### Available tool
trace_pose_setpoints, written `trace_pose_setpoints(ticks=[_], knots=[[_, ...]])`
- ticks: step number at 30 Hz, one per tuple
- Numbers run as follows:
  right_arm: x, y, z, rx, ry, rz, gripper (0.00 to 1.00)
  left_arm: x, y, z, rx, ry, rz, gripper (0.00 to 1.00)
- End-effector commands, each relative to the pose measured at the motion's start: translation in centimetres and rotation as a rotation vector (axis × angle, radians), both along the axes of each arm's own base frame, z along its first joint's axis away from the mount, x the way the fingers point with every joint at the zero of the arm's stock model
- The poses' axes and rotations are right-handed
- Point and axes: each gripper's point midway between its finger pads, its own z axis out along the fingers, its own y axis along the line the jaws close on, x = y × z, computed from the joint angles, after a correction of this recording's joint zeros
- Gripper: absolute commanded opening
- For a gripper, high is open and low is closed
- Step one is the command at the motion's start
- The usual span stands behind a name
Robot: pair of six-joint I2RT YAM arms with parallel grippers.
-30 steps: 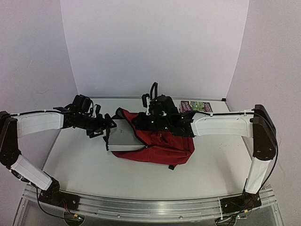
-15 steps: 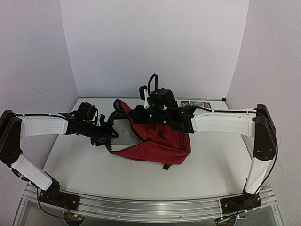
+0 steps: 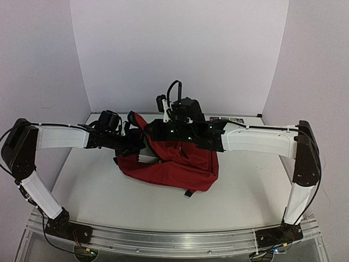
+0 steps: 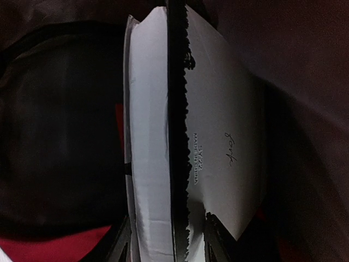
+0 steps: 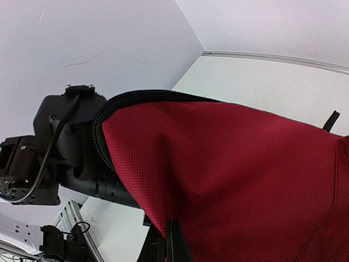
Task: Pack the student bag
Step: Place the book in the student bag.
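The student bag (image 3: 180, 166) lies in the middle of the desk (image 3: 245, 185), between my two arms. Its long axis runs left to right across the desk, tilting a little toward the near right. The mouth points left, at my left arm, and the closed end points right. A black strap end (image 3: 188, 192) sticks out at its near right edge.

My right pincer (image 5: 170, 243) is pressed together on a fold of the bag's red cloth and holds the upper flap raised off the desk. In the right wrist view the cloth slopes up from my fingertips to the black zip edge (image 5: 142, 94) at the top of the mouth. My left arm's black wrist (image 5: 71, 142) sits just beyond that edge.

My left pincer (image 4: 166, 245) is at the bag's mouth, with dark lining on both sides of it. A white flat item (image 4: 218, 125) printed with "MADE IN CHINA" stands on edge in front of it, and a black toothed strip (image 4: 175, 136) runs along its length. My two fingertips (image 4: 122, 245) sit either side of its near end. I cannot tell whether they are pinching it or only flanking it.

From above, a sliver of that white item shows at the near lip of the mouth.
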Motion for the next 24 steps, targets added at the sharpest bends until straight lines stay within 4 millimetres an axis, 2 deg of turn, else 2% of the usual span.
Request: trace_pose_setpoints(ticks=[1, 6, 10, 11, 14, 16, 18, 21, 24], knots=[[-2.4, 2.6, 9.1, 0.287, -0.124, 0.106, 0.0, 2.6, -4.2, 4.0, -0.145, -0.165, -0.109, 0.42], [-1.2, 1.9, 7.6, 0.275, -0.095, 0.025, 0.0, 3.3, -5.3, 2.4, -0.161, -0.153, -0.126, 0.41], [-0.5, 1.2, 7.3, 0.271, -0.091, -0.035, 0.0, 3.7, -4.8, 0.3, -0.079, -0.127, -0.114, 0.44], [-0.2, 0.8, 7.1, 0.27, -0.087, -0.064, 0.0, 3.8, -4.6, 0.2, -0.054, -0.131, -0.113, 0.46], [0.9, -0.8, 6.5, 0.251, -0.086, -0.15, 0.0, 3.9, -3.4, 1.0, 0.022, -0.167, -0.097, 0.59], [1.4, -2.0, 6.1, 0.239, -0.086, -0.189, 0.0, 3.9, -2.3, 2.4, 0.076, -0.206, -0.076, 0.71], [1.8, -3.0, 5.8, 0.229, -0.084, -0.211, 0.0, 3.7, -0.8, 3.2, 0.143, -0.22, -0.041, 0.79], [2.1, -4.0, 5.3, 0.215, -0.078, -0.226, 0.0, 3.3, 1.2, 4.5, 0.21, -0.241, 0.016, 0.87], [2.0, -4.5, 5.2, 0.21, -0.076, -0.23, 0.0, 2.9, 3.6, 4.7, 0.294, -0.221, 0.095, 0.92]])
